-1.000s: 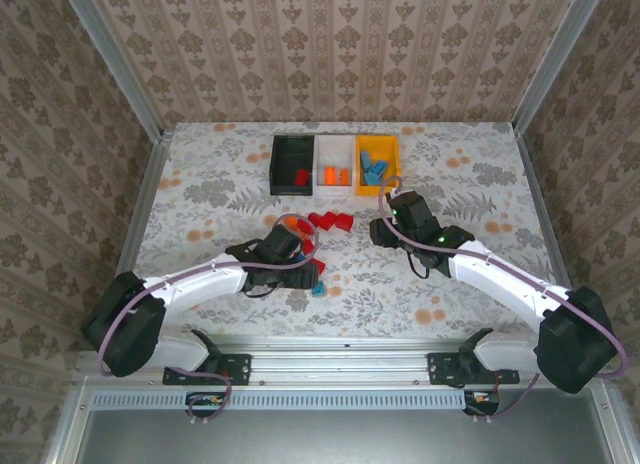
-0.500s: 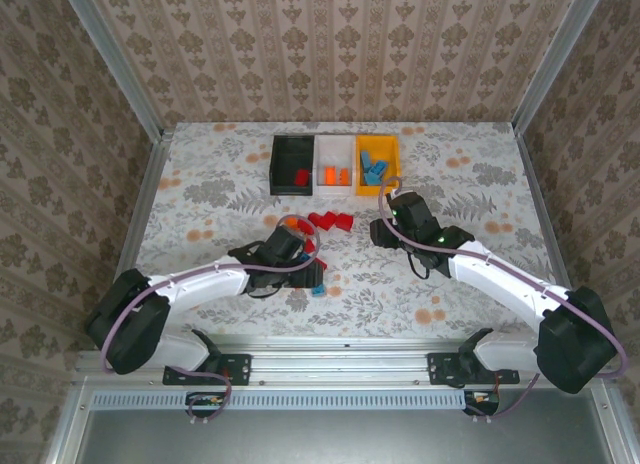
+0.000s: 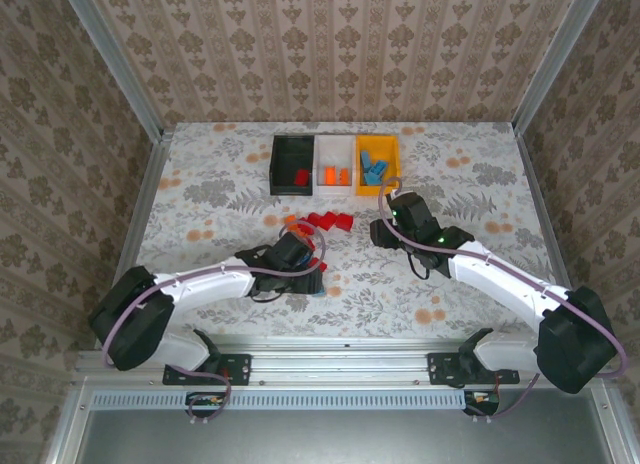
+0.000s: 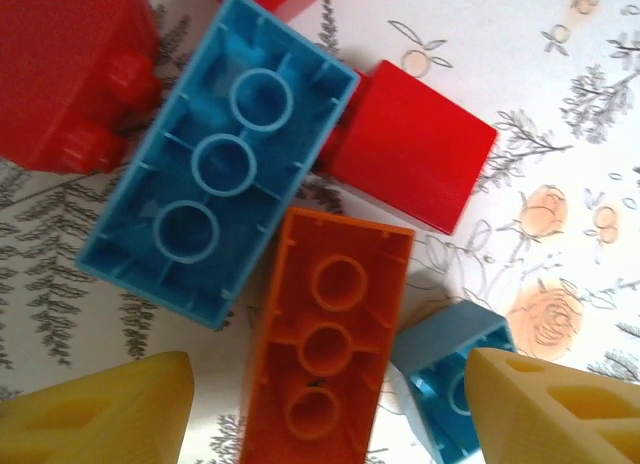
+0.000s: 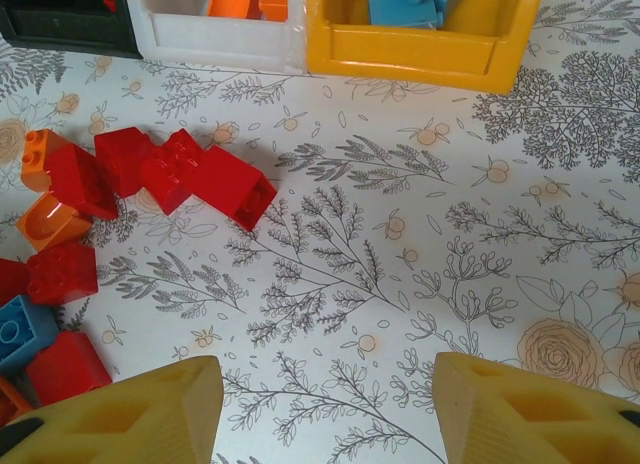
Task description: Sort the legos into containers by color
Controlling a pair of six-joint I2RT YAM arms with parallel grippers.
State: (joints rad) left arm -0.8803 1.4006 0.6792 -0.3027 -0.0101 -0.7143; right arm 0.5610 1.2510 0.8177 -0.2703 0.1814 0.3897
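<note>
Loose legos lie mid-table: a cluster of red bricks [image 3: 330, 220] [image 5: 180, 174] with orange ones beside it. My left gripper [image 3: 305, 274] [image 4: 330, 404] hangs low over a pile, open. An upturned orange brick [image 4: 330, 354] lies between its fingers with a gap on each side. A large blue brick [image 4: 220, 204], red bricks [image 4: 410, 159] and a small blue brick [image 4: 440, 374] crowd around it. My right gripper [image 3: 388, 224] [image 5: 330, 404] is open over bare tablecloth, with nothing in it. At the back stand the black bin [image 3: 292, 165], white bin [image 3: 335, 165] and orange-yellow bin [image 3: 378, 165].
The black bin holds red pieces, the white bin [image 5: 220, 49] orange ones and the yellow bin [image 5: 420, 49] blue ones. Floral tablecloth [image 5: 450, 234] lies bare to the right of the red bricks. Papered walls and metal rails close in the table.
My left gripper has shifted toward the near right over the pile, and its fingers have drawn closer around the orange brick. The right arm has stayed still.
</note>
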